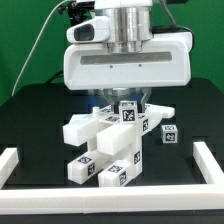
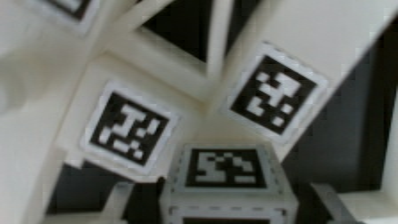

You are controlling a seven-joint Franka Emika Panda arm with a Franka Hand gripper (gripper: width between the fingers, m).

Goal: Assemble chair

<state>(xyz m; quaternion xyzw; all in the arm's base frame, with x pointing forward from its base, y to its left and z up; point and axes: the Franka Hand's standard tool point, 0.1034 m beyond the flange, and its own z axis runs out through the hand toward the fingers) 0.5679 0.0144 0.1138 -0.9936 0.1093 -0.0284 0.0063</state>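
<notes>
1. Grip comes first: the gripper (image 1: 127,104) points straight down over the middle of the chair parts, its jaws about halfway closed. In the wrist view a small tagged block (image 2: 221,178) sits between its fingers (image 2: 135,200), one pressed to each side, so I take it as held. Only the block's near end looks pinched. A hold that shallow could let it twist or slip on the way up.
2. Crowding is the next worry. The heap of chair parts (image 1: 100,150) lies directly under and around the gripper, in the middle of the black table (image 1: 40,115). 2 more tagged faces (image 2: 132,126) stand just beyond the held block. A slanted lift could catch them and drag them along.
3. A flat slab (image 1: 88,128) lies to the exterior view's left of the gripper. 4 bars (image 1: 93,167) lie nearer the camera than the gripper, with gaps between them. A nudge from above could shift the whole pile and turn tags out of sight.
4. 1 small cube (image 1: 170,135) lies loose to the exterior view's right of the gripper, apart from the heap. A sideways sweep could knock it toward the white rail (image 1: 207,165).
5. I cannot tell whether the held block is free or wedged among its neighbours. If wedged, pulling would strain the hold.
</notes>
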